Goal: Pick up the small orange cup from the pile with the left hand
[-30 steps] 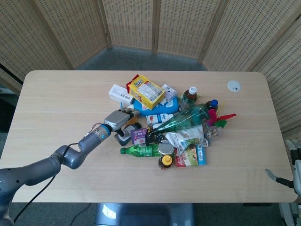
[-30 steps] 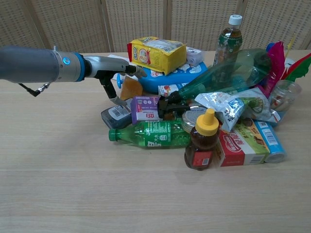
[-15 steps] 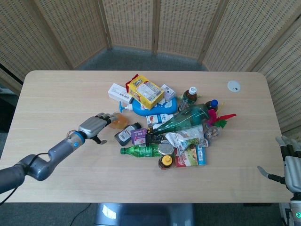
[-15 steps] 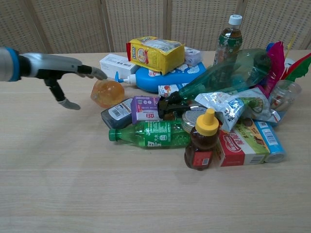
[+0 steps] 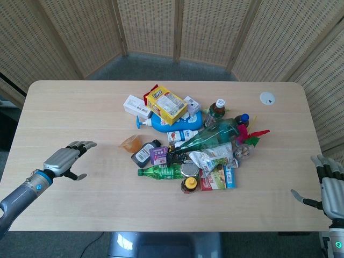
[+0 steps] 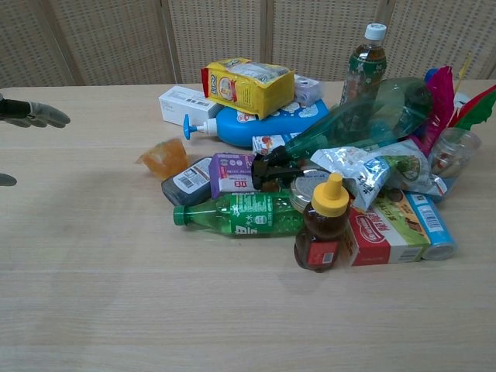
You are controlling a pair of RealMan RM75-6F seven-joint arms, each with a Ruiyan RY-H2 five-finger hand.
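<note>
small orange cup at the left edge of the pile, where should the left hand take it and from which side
Probably around its side wall, coming from the left. The small orange cup lies tipped on the table; its left side is bare, while the dark bottle crowds its right. The left hand is empty, out to that open side.

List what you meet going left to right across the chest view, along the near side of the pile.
robot hand → small orange cup → green bottle → honey bottle → red box → blue packet

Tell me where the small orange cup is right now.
The small orange cup lies on the table at the left edge of the pile in the head view, just left of the dark barcoded bottle, well clear of the left hand.
</note>
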